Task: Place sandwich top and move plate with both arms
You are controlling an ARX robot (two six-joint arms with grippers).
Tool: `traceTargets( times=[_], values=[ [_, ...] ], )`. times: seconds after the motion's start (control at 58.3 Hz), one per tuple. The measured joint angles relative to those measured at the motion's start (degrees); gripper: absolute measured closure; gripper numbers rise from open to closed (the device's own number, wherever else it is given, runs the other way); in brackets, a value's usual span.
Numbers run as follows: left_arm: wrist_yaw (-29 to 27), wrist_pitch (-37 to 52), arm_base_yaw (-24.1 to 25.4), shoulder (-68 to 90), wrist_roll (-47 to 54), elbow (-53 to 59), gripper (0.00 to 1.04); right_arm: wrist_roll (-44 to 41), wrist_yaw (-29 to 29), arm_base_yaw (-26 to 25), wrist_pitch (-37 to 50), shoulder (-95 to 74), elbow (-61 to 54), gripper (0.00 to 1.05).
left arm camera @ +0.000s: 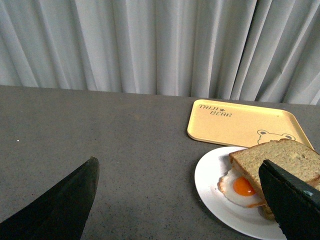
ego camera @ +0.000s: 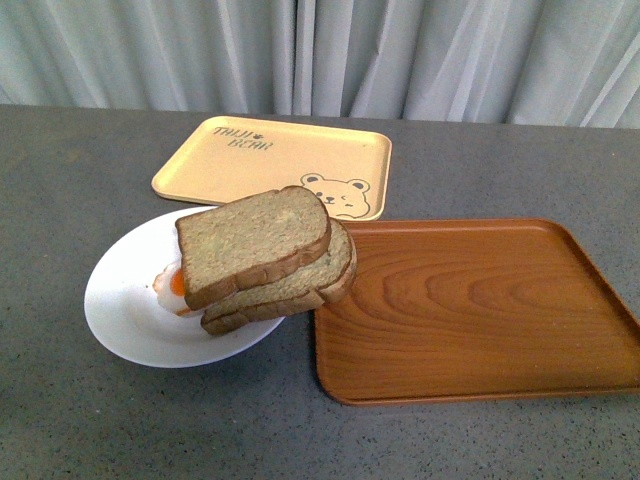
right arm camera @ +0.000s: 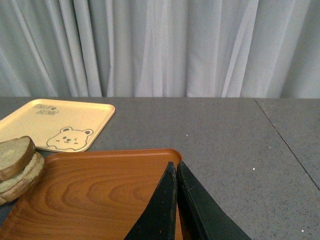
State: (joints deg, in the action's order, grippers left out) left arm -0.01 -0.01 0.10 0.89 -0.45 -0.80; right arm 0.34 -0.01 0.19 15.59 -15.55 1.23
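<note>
The sandwich top (ego camera: 255,242), a thick speckled brown slice, lies tilted on a paler slice (ego camera: 305,285) and a fried egg (ego camera: 176,283) on the white plate (ego camera: 125,300). The stack overhangs the plate's right rim, up against the wooden tray. Neither arm shows in the front view. In the left wrist view my left gripper (left arm camera: 178,162) is open and holds nothing; the plate (left arm camera: 212,187) and the sandwich top (left arm camera: 280,157) lie by one finger (left arm camera: 292,200). My right gripper (right arm camera: 175,166) is shut and empty over the wooden tray's corner. The sandwich top (right arm camera: 14,156) sits at that view's edge.
A brown wooden tray (ego camera: 470,310) lies right of the plate, touching the bread. A pale yellow bear-printed tray (ego camera: 270,160) lies behind the plate. Grey tabletop (ego camera: 90,420) surrounds them, and a white curtain (ego camera: 320,50) hangs behind the table.
</note>
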Motion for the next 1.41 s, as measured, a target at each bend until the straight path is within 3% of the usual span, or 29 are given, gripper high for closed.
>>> traceTargets(
  times=[0.343,0.446,0.738,0.927,0.961,1.013,1.098,1.15,1.287,1.407],
  values=[
    [0.0,0.0,0.0,0.0,0.0,0.0,0.09,0.0,0.0,0.0,-5.4,5.4,0.0,1.03],
    [0.0,0.0,0.0,0.0,0.0,0.0,0.09,0.0,0.1,0.0,-14.7,13.1,0.0,1.03],
    [0.0,0.0,0.0,0.0,0.0,0.0,0.09,0.0,0.0,0.0,-15.5,15.1,0.0,1.03],
    [1.7,-0.9,0.4,0.7,-0.8,-0.3,0.09,-0.1,0.0,0.0,-15.5,15.2,0.0,0.73],
    [10.9,-8.7,3.0,4.3,-4.0,-3.4,0.09,-0.1,0.2,0.0,-15.5,15.2,0.0,0.66],
    [20.2,-17.3,6.1,13.1,-8.5,-8.3,0.09,-0.1,-0.1,0.0,-15.5,15.2,0.0,0.57],
    [32.7,-14.7,10.0,29.6,-18.3,-12.7,0.09,-0.1,0.0,0.0,-15.5,15.2,0.0,0.41],
    [34.6,-9.5,11.7,37.3,-21.3,-14.6,0.09,-0.1,0.0,0.0,-15.5,15.2,0.0,0.32],
    [33.0,3.0,14.8,55.8,-25.4,-18.9,0.09,-0.1,0.0,0.0,-15.5,15.3,0.0,0.09],
    [30.4,12.1,14.3,70.3,-27.9,-21.5,0.09,-0.1,0.0,0.0,-15.5,15.3,0.0,0.09]
  ],
)
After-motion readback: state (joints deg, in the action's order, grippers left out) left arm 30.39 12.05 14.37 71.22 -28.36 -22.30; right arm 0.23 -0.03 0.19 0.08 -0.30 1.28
